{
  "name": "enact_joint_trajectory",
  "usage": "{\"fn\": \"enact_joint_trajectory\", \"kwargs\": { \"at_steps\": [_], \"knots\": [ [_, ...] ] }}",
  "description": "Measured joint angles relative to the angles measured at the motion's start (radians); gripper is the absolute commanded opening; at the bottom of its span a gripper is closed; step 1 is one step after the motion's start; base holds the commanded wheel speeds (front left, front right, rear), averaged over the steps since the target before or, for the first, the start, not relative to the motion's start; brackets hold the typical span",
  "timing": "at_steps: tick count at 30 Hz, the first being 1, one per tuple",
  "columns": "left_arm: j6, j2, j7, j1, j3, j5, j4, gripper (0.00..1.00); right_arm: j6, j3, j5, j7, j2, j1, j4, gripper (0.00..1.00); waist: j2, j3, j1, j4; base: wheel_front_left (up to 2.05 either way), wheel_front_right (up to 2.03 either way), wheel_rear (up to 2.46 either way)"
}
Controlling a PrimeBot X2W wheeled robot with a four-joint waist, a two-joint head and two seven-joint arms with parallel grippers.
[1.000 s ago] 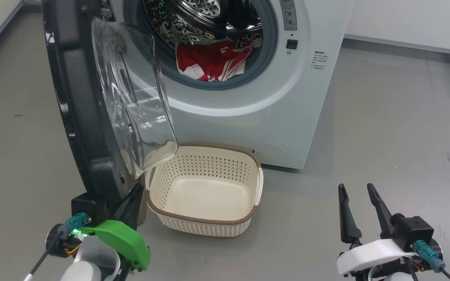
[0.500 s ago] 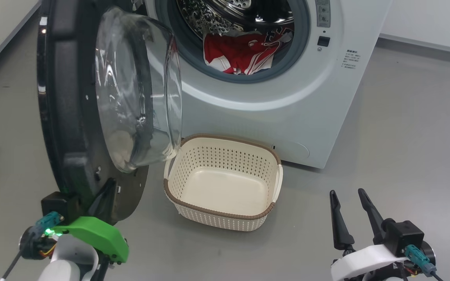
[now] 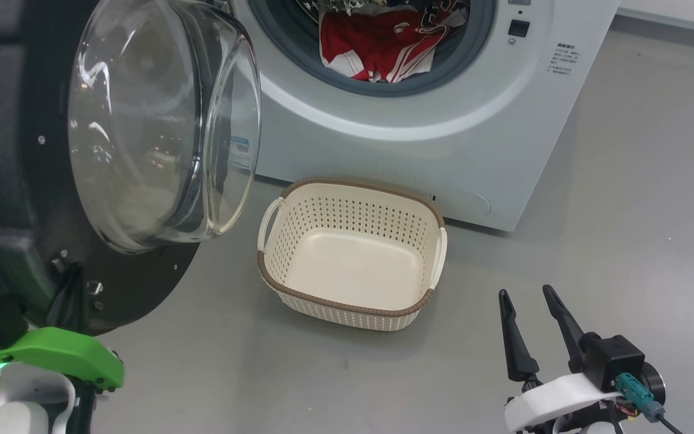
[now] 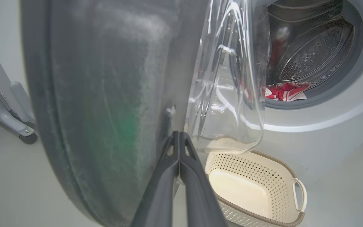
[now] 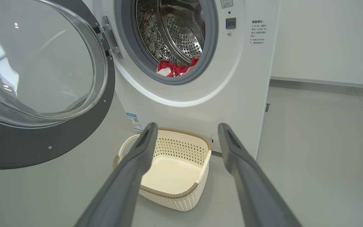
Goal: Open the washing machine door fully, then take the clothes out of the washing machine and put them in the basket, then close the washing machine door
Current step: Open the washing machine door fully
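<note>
The washing machine (image 3: 419, 132) has its door (image 3: 3, 181) swung out to the left, glass bowl (image 3: 154, 120) facing me. Red clothes (image 3: 383, 42) lie in the grey-ringed mouth, also as clothes (image 4: 284, 91) and clothes (image 5: 173, 67). The cream basket (image 3: 347, 306) stands empty on the floor below the mouth. My left gripper (image 3: 73, 289) is shut, with nothing between its fingers. Its tips (image 4: 179, 135) rest against the door's (image 4: 106, 94) dark inner face near the lower rim. My right gripper (image 3: 525, 293) hangs open to the right of the basket, apart from it and aimed at the machine (image 5: 232, 78).
A grey wheeled frame (image 4: 8, 110) stands on the far side of the door. A white wall with a grey skirting (image 5: 326, 83) runs to the right of the machine. Grey floor (image 3: 624, 211) lies open around the basket and to the right.
The door has swung wider to the left, and my shut left gripper has gone left with its lower edge. The head camera has shifted. The right gripper stays open.
</note>
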Motion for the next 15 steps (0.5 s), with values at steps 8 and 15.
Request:
{"fn": "enact_joint_trajectory", "kwargs": {
  "at_steps": [8,15],
  "knots": [
    [0.008,0.022,-0.009,-0.01,0.066,-0.042,0.007,0.0,0.0,0.002,-0.016,0.0,-0.001,-0.029,-0.001,1.0,0.0,0.057,0.0,-0.002,0.0,0.0,0.0],
    [0.017,0.061,-0.019,-0.053,0.14,-0.07,0.03,0.0,0.0,0.001,-0.041,0.0,-0.019,-0.058,-0.003,1.0,0.0,0.113,0.0,-0.009,0.0,0.0,0.0]
  ]
}}
